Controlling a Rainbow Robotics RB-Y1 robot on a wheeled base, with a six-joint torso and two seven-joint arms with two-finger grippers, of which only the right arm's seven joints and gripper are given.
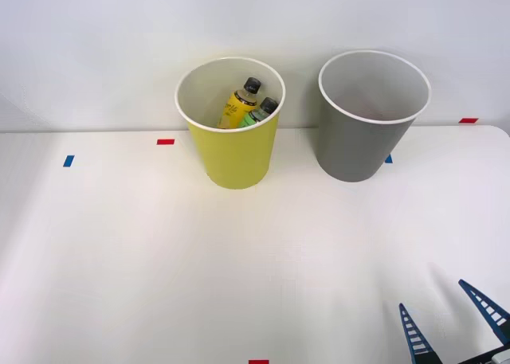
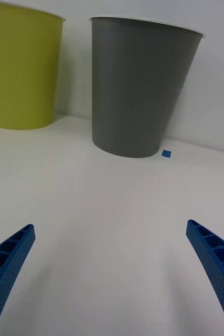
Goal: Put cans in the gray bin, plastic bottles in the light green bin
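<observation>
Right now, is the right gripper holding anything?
No. In the front view the right gripper is open over bare table, nothing between its blue fingers.

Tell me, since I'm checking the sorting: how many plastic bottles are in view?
2: the yellow-label bottle and the green-label bottle, both inside the light green bin. More could be hidden lower inside.

A smooth white table (image 1: pixel 159 260) with a soft satin sheen. At twelve o'clock, the light green bin (image 1: pixel 235 153) and, at one o'clock, the gray bin (image 1: pixel 355 145) both look like matt plastic with smooth white rims. Inside the green one, two plastic bottles (image 1: pixel 247 105) with glossy labels and black caps. The right gripper (image 1: pixel 453 322) has ribbed blue plastic fingers (image 2: pixel 216 262).
</observation>
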